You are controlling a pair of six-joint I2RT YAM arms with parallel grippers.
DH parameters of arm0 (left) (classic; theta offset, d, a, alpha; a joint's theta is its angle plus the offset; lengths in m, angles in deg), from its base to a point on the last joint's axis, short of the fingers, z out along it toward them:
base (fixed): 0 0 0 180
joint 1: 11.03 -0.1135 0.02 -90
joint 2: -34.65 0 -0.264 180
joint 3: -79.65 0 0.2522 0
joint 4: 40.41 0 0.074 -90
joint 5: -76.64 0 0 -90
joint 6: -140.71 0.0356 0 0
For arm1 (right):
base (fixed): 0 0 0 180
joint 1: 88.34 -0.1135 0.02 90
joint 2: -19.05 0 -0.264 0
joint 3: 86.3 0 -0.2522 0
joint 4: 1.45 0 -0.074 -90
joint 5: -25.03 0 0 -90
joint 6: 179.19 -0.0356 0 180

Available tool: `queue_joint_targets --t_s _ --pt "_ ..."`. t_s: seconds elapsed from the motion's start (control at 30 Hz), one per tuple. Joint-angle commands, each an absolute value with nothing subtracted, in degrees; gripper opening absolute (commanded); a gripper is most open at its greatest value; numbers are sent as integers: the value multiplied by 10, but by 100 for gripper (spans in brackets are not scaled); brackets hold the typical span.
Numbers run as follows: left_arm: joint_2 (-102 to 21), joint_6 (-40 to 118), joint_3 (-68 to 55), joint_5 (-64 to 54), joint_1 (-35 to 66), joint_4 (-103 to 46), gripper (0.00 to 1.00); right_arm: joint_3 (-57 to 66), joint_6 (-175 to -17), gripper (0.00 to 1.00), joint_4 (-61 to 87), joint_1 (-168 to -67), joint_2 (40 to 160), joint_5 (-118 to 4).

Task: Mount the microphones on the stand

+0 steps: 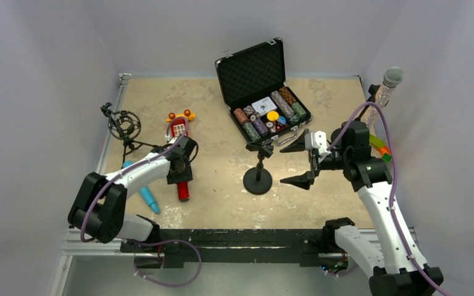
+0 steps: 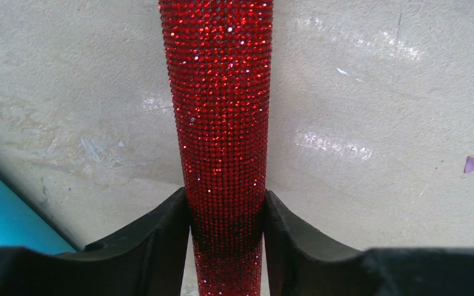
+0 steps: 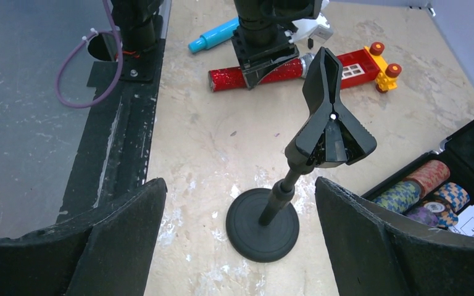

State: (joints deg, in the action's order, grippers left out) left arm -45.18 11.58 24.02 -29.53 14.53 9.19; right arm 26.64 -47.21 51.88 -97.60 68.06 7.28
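Observation:
The red glitter microphone [image 1: 183,190] lies on the table at the near left. My left gripper [image 1: 182,176] is down over it, its fingers pressed on both sides of the red body [image 2: 222,123]; it also shows in the right wrist view [image 3: 265,73]. The light-blue microphone [image 1: 147,196] lies just left of it. The silver microphone [image 1: 387,86] stands upright at the far right wall. A black stand with a round base [image 1: 258,180] and a clip on top [image 3: 328,123] stands mid-table. My right gripper [image 1: 296,164] is open and empty, just right of the stand.
A black tripod stand with a ring mount [image 1: 123,126] stands at the far left. A red toy phone [image 1: 179,126] lies behind the left gripper. An open black case of poker chips [image 1: 262,92] stands at the back centre. White walls enclose the table.

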Motion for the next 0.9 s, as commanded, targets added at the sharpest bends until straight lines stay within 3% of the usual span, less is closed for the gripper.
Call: queue_joint_targets --t_s 0.0,0.2,0.3,0.6,0.87 --pt "-445 90 239 -292 145 87 38 270 -477 93 503 -966 674 104" --pt "-395 104 255 -256 145 74 8 257 -459 94 537 -960 675 119" --pt "-332 131 266 -200 146 48 0 219 -428 93 590 -960 692 111" --pt "-120 212 276 8 149 -92 0 17 -340 92 822 -961 796 74" --pt "-70 229 185 113 150 -228 0 -68 -524 90 732 -1042 831 0"
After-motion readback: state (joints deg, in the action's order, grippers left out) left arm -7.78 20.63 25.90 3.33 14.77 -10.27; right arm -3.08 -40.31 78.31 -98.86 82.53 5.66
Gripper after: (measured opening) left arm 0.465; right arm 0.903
